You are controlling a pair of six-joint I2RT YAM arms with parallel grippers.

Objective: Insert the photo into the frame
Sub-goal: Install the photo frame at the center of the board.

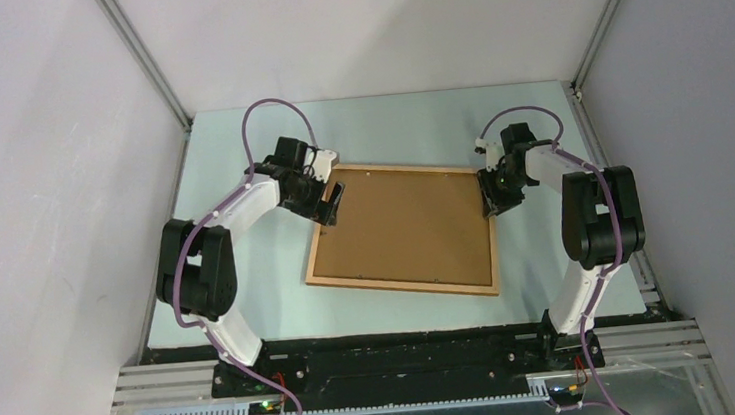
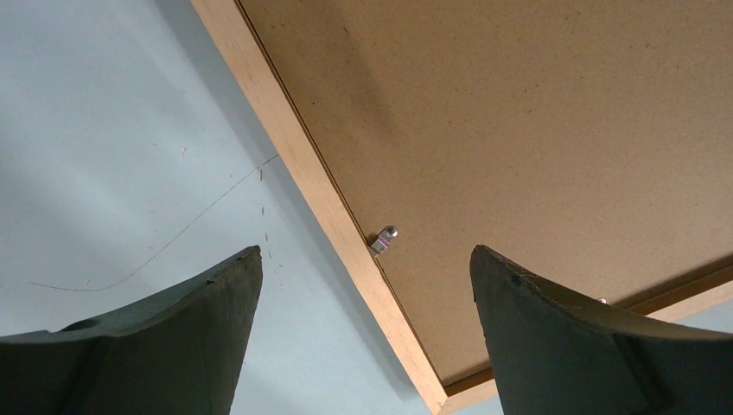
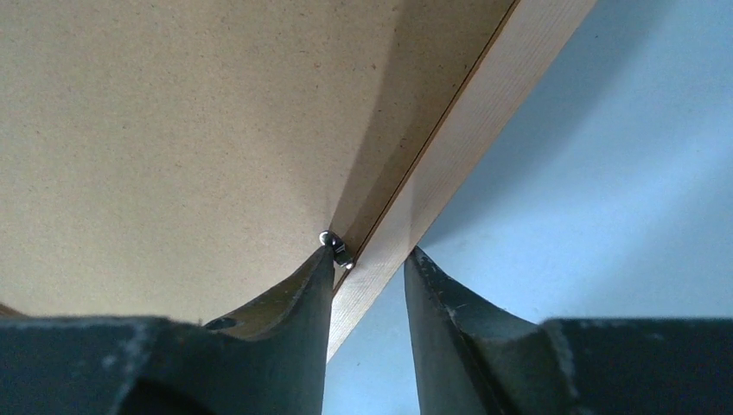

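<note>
As it lies flat, the frame [image 1: 405, 284] shows brown backing [image 1: 405, 226], perhaps clipped

Overall light: bright, soft and even in the overhead view, falling from above; no glare on the pale walls
Worktop [image 1: 248, 268]: faint, blurred shade beneath the arms
Right wrist view: a dark wedge of shade on the brown board [image 3: 173, 130] beside the frame [image 3: 467, 130], and a grey band on the worktop beyond it
Left wrist view: soft shade along the frame's outer edge; board grain sharp, a small glint on the metal tab [image 2: 385, 238]
Focus: right pincer [image 3: 370, 252] and left pincer [image 2: 365, 251] are dark and slightly soft-edged
Distortion: enclosure posts splay outward towards the overhead corners
</note>
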